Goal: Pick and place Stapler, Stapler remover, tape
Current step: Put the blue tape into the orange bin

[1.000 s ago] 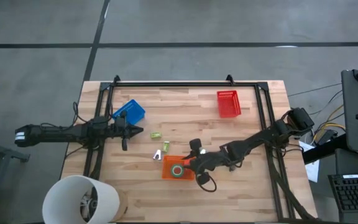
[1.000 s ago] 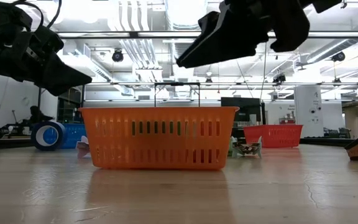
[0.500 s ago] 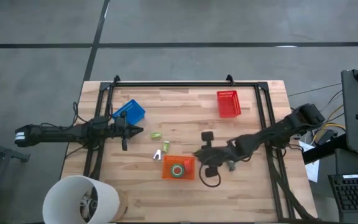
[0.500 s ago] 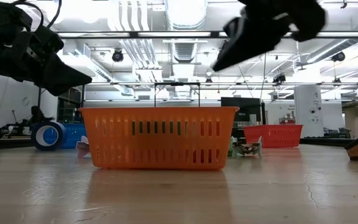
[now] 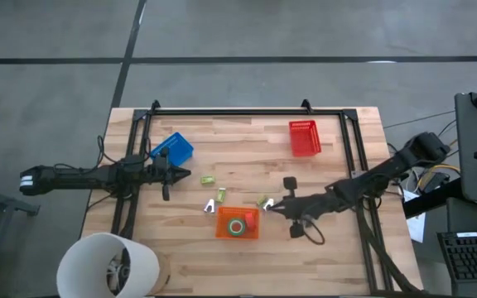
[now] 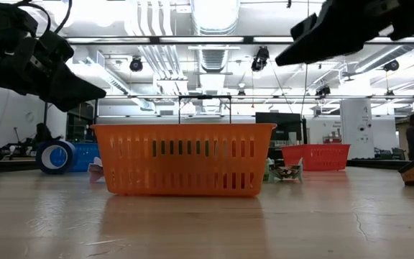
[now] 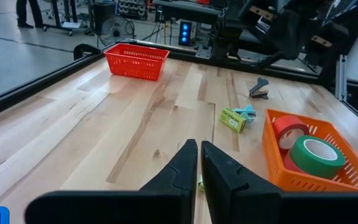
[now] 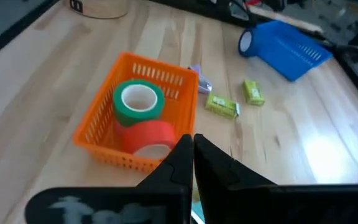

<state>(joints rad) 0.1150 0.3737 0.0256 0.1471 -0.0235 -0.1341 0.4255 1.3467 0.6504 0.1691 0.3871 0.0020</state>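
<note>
From above, the orange basket (image 5: 238,223) holds a green tape roll (image 5: 237,226); the right gripper (image 5: 273,206) hangs just beside the basket with nothing in it, and the left gripper (image 5: 182,175) waits near the blue basket (image 5: 172,150). At table height, the orange basket stands between both arms. The left wrist shows fingers (image 7: 222,167) closed together, empty, with red tape (image 7: 289,129) under green in the basket. The right wrist shows fingers (image 8: 219,163) pressed together beside the basket.
</note>
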